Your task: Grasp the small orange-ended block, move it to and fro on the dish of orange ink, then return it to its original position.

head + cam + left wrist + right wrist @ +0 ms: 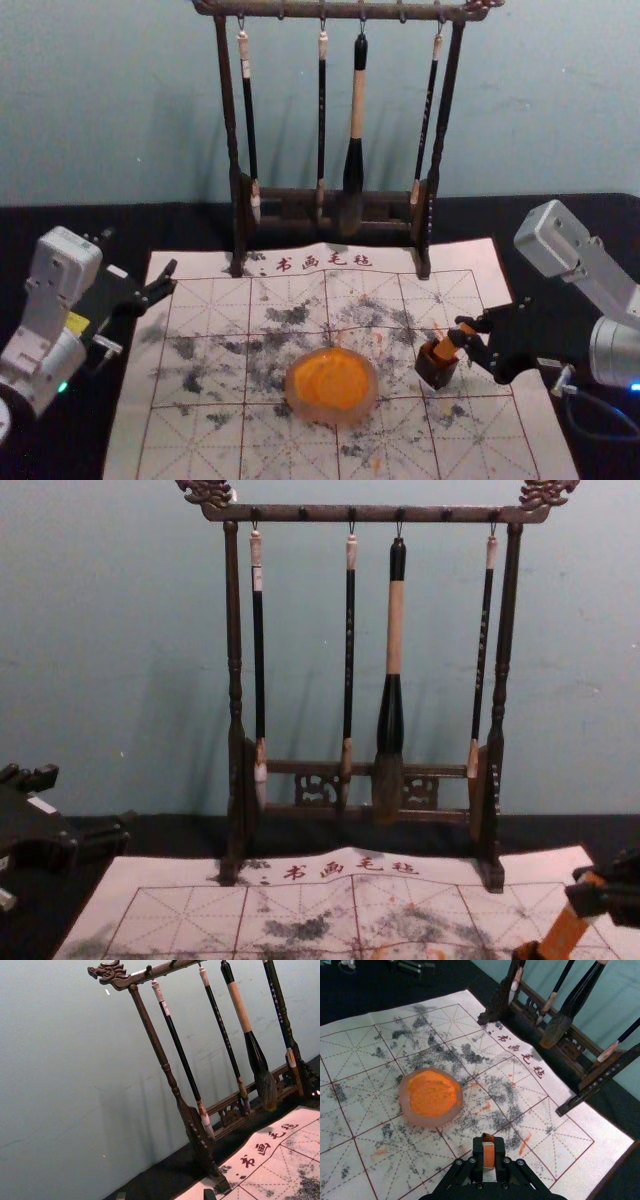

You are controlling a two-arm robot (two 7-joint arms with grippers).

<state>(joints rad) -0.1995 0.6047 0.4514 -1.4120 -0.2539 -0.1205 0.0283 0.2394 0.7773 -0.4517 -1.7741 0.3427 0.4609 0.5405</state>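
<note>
Head view faces down, chest view forward, sharing the brush rack

Between the right fingers is the block. Just left of them the box, then farther left the dish, stand on the mat, over the surface. Behind, leftward, the rack bears brushes.
</note>
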